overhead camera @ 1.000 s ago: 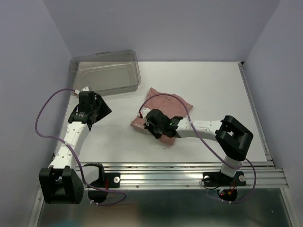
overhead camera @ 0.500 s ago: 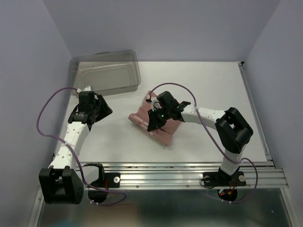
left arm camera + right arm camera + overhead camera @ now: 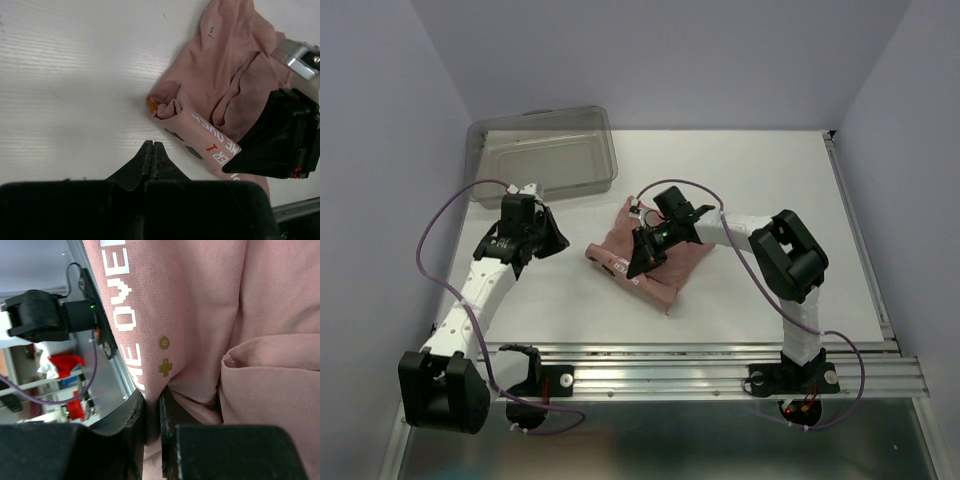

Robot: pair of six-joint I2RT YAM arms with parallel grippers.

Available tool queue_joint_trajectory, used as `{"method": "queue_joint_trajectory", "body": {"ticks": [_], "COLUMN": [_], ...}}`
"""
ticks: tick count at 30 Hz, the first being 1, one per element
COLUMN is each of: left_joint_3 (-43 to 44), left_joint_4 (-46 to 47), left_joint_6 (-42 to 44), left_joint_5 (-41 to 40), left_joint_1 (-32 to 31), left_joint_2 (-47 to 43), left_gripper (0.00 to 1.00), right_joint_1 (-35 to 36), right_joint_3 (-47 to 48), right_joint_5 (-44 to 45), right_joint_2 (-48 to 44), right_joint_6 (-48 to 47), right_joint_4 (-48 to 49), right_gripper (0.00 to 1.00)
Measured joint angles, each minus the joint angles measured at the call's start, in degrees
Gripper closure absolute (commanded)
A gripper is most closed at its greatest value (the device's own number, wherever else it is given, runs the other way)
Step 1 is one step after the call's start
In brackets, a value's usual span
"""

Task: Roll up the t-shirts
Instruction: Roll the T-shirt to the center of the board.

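the t-shirt (image 3: 225, 75) is dusty pink with white lettering and, it seems, a small orange mark. the table (image 3: 770, 180) is white.

Dusty-pink t-shirt (image 3: 665, 280), crumpled, partly rolled, white lettering showing, lying mid table (image 3: 770, 180)

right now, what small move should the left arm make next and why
Probably open the left gripper and ease it toward the rolled end of the t-shirt. Its jaws are shut on nothing over the table beside that end, while the right gripper pinches a fold of the cloth, so that end is unheld.
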Motion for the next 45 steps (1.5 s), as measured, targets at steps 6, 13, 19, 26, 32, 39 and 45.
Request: {"method": "queue_joint_trajectory", "body": {"ticks": [6,13,19,26,32,39,45], "left_joint_3": [0.0,0.0,0.0,0.2,1.6,3.1,4.3], "left_joint_4": [0.3,1.4,2.7,5.3,7.8,10.4,12.6], "left_joint_6": [-0.2,-0.3,-0.2,-0.2,-0.2,-0.5,-1.0], "left_joint_5": [0.3,0.7,0.9,1.4,1.7,2.1,2.2], "left_joint_1": [-7.3,-11.2,-13.4,-14.5,-14.5,-14.5,-14.5], "left_joint_2": [4.6,7.5,12.5,15.4,20.1,23.9,26.8], "left_gripper": [1.0,1.0,1.0,1.0,1.0,1.0,1.0], "right_joint_1": [-1.8,-2.8,-3.8,-4.7,-4.8,-5.3,-5.5], "right_joint_3": [2.0,3.1,3.3,3.5,3.7,3.7,1.2], "right_joint_5": [-5.4,-7.8,-9.0,-9.8,-9.9,-8.8,-2.8], "right_joint_2": [3.9,5.8,7.1,7.9,7.9,7.8,2.6], "right_joint_6": [1.4,2.0,2.1,2.1,2.1,1.9,1.5], "right_joint_4": [0.0,0.0,0.1,0.1,0.1,0.1,-0.1], "right_gripper": [0.95,0.95,0.94,0.93,0.9,0.49,0.33]}}
